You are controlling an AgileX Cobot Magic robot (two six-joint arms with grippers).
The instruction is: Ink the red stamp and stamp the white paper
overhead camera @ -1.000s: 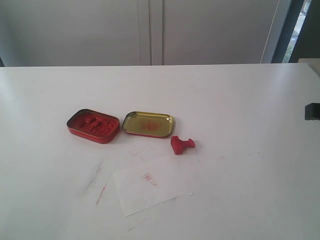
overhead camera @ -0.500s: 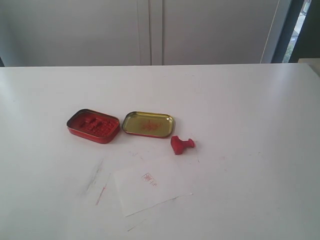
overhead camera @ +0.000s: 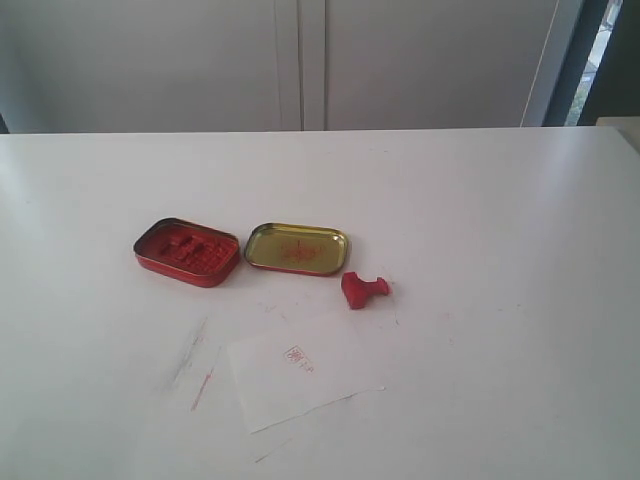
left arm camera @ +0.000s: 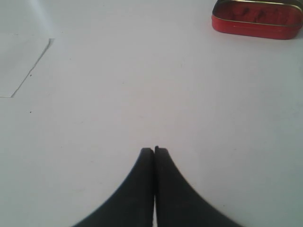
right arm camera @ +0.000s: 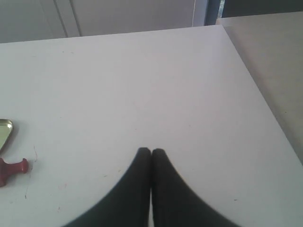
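The red stamp [overhead camera: 363,289] lies on its side on the white table, just right of the gold-lined lid [overhead camera: 296,248]; it also shows at the edge of the right wrist view [right arm camera: 12,170]. The white paper [overhead camera: 300,372] lies in front of it, slightly skewed, with a small red mark near its middle; one corner shows in the left wrist view [left arm camera: 21,61]. The red-filled tin [overhead camera: 187,251] stands open to the lid's left. My left gripper [left arm camera: 154,150] is shut and empty over bare table. My right gripper [right arm camera: 151,151] is shut and empty too. Neither arm shows in the exterior view.
Red ink smears [overhead camera: 200,385] mark the table left of the paper. The red tin [left arm camera: 258,19] lies beyond the left gripper. The table's edge [right arm camera: 255,85] runs beside the right gripper. A grey cabinet wall [overhead camera: 300,60] stands behind the table.
A dark object at the right edge of the exterior view one second ago has gone out of view. The stamp, the tins and the paper have not moved.
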